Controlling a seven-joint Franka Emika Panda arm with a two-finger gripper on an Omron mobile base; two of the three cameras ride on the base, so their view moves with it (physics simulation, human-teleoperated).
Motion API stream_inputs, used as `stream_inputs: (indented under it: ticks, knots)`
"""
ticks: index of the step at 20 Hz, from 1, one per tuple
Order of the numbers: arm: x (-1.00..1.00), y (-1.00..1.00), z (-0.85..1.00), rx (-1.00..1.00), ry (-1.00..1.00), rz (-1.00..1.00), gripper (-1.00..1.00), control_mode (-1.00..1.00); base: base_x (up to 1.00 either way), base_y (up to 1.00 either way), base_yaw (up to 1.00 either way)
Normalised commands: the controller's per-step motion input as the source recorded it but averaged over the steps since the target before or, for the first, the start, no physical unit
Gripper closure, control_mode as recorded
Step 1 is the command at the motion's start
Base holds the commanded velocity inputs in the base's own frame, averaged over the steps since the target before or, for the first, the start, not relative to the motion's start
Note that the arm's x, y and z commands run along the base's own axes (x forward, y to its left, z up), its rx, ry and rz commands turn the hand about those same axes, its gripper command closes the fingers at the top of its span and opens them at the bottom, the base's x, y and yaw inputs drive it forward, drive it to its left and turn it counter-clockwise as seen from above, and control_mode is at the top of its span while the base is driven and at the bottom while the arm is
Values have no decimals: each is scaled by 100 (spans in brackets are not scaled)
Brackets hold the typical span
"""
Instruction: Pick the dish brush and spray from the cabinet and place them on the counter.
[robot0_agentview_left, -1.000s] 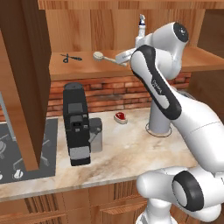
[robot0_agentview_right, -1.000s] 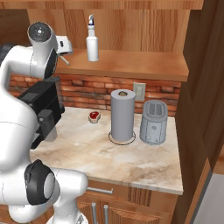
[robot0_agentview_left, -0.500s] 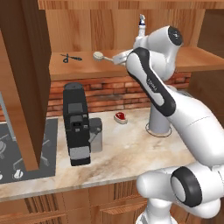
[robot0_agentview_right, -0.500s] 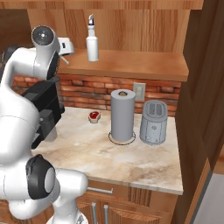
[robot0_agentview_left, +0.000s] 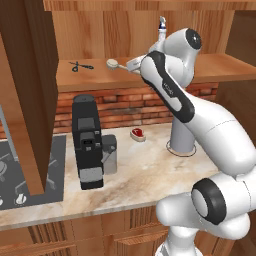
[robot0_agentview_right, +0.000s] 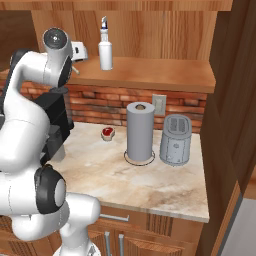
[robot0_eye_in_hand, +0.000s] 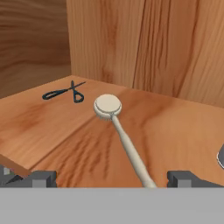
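While gripper (robot0_eye_in_hand: 111, 177) stood apart astride the handle | dish brush (robot0_eye_in_hand: 120, 133) lay flat on cabinet shelf (robot0_eye_in_hand: 175, 131), near scissors (robot0_eye_in_hand: 65, 92) | advice: lower squarely, close mid-handle, lift level.

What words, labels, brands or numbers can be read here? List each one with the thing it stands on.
None: no readable text in any view.
The spray: plain white body, no label.
The coffee machine: dark panel, no lettering to make out.
The toaster and the paper towel roll: plain grey, unmarked.
The dish brush and the scissors: no marks.
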Motion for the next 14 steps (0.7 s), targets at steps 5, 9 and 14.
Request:
stream_inputs:
  ticks: [5,9,14]
  knots:
    - [25,5,-1,0,2,0,-100,-100,0,0,0]
    - [22,11,-6,0,1,0,-100,-100,0,0,0]
    - [19,12,-14,0,0,0,-100,-100,0,0,0]
